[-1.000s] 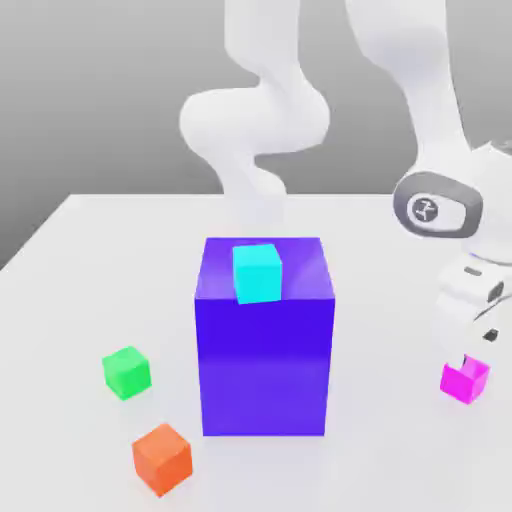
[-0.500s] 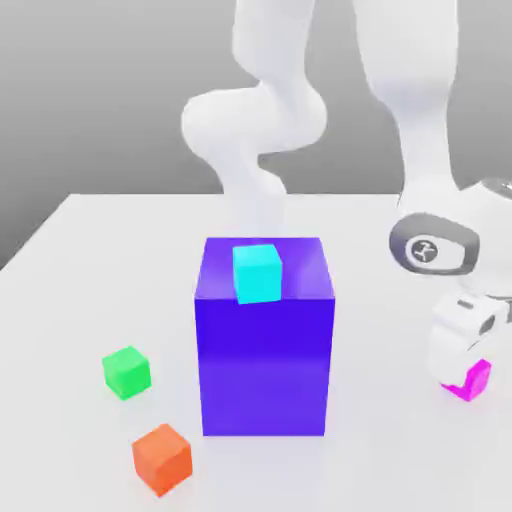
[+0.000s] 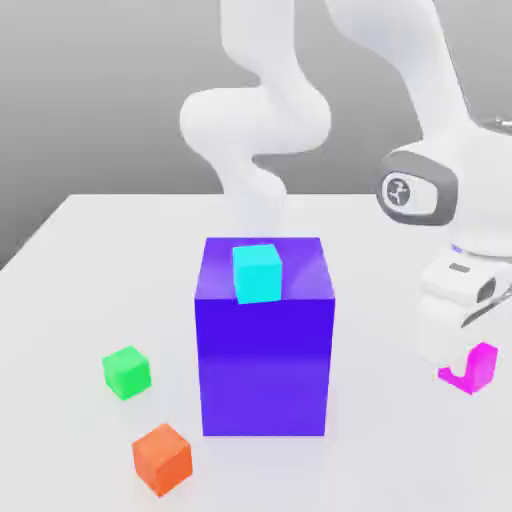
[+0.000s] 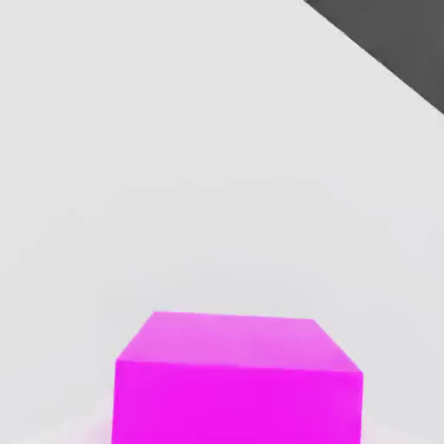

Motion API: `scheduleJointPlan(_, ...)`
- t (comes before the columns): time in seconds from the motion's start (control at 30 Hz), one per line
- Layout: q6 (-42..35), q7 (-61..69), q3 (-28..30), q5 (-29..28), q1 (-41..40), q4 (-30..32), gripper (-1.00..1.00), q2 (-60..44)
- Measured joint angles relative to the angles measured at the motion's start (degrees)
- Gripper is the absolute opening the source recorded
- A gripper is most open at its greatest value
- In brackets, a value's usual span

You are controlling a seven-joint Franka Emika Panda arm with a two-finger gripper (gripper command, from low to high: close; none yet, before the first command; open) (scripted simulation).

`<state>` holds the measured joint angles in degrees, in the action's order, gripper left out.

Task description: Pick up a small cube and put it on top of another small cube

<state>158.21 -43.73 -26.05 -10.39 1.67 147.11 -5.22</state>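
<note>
The small plain magenta cube (image 3: 471,369) is gripped by the closed white gripper (image 3: 462,368), near the white table's (image 3: 90,290) edge.

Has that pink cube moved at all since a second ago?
Yes. The pink cube has risen slightly off the table, tilted, while the big blue block stayed put.

Glossy white rounded arm (image 3: 262,110); grey wrist disc (image 3: 404,193) with white logo
</note>
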Motion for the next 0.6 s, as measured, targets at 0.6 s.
scheduleJointPlan(0.6, -2.5, 39.8, 20.7, 18.1, -23.7, 6.0, -1.0, 16.0)
